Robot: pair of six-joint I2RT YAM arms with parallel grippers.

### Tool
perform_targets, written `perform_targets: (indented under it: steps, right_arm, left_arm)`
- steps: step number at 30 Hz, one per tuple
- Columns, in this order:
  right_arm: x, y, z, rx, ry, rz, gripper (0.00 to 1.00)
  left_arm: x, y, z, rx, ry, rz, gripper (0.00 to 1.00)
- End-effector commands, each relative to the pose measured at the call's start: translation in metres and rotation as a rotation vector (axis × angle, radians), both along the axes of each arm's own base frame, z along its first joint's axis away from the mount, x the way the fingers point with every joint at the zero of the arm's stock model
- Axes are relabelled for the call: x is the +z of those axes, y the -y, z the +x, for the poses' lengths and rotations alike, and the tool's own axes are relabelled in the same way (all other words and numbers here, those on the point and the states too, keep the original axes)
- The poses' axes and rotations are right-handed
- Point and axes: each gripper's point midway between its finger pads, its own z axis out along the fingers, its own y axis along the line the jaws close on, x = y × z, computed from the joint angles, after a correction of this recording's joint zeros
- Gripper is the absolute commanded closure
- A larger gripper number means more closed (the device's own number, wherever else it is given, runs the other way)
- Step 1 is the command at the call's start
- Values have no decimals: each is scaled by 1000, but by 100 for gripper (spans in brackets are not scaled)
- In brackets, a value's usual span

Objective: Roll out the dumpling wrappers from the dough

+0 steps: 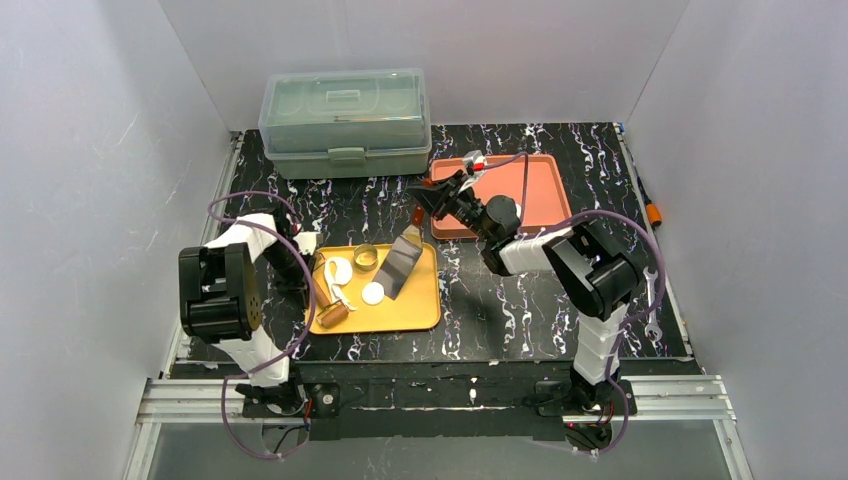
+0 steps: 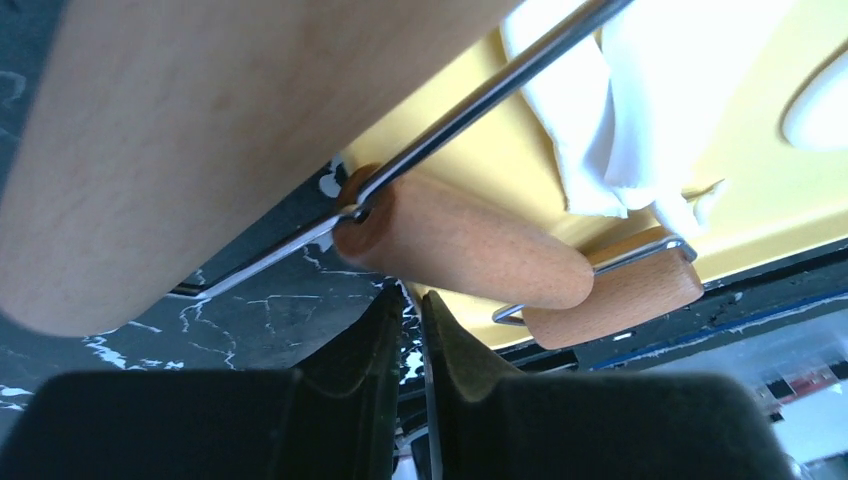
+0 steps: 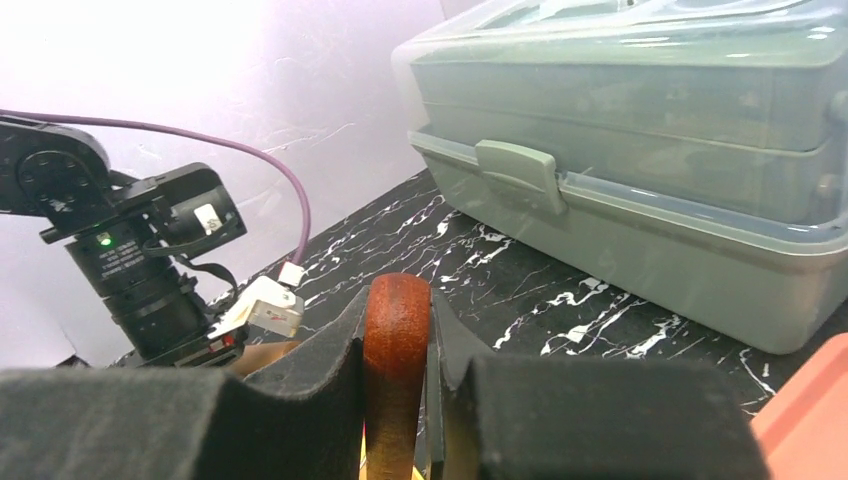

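A yellow tray holds ragged white dough, one round dumpling wrapper and a metal ring. A wooden rolling pin lies along the tray's left edge. My left gripper is shut and empty beside it. In the left wrist view its tips sit just below the pin's handle, with the dough and the wrapper beyond. My right gripper is shut on the red-brown handle of a scraper whose metal blade slants down onto the tray.
A grey-green lidded box stands at the back left and fills the right of the right wrist view. An orange-red tray lies at the back right. A wrench and an orange-handled tool lie along the right edge.
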Motion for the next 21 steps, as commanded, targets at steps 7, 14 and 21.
perform_targets:
  steps: [7, 14, 21]
  right_arm:
    - [-36, -23, -32, 319, 64, -118, 99]
    - [-32, -13, -41, 353, 75, -159, 99]
    - [-42, 10, -1, 14, -6, -185, 99]
  left_arm:
    - [-21, -8, 20, 23, 66, 44, 100]
    - [-25, -10, 24, 46, 89, 61, 100]
    - [-27, -10, 24, 53, 84, 64, 100]
